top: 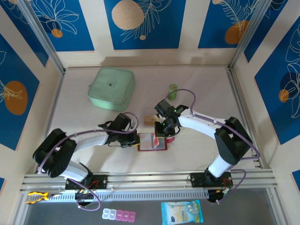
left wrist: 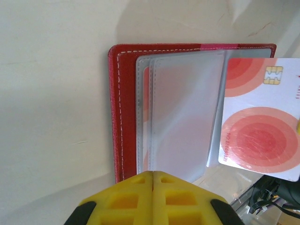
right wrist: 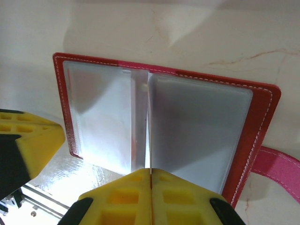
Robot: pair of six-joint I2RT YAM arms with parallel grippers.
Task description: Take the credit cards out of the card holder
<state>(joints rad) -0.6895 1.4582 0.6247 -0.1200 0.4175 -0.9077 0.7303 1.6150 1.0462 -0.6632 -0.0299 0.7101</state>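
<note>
My right end effector (right wrist: 151,174) is gripping the red-and-white card (left wrist: 262,131) at the open wallet (left wrist: 116,112) mid-frame; my left end effector (left wrist: 153,174) is resting closed.

Lab booth: aluminium rails (top: 150,180), patterned walls (top: 140,23)

Left arm (top: 89,140): you're reaching it inward, low.
Left gripper (left wrist: 153,177): you're pressing the jaws together.
Right arm (top: 201,123): you're bending it inward.
Right gripper (right wrist: 150,174): you're pinching the red-and-white credit card (left wrist: 262,126).
</note>
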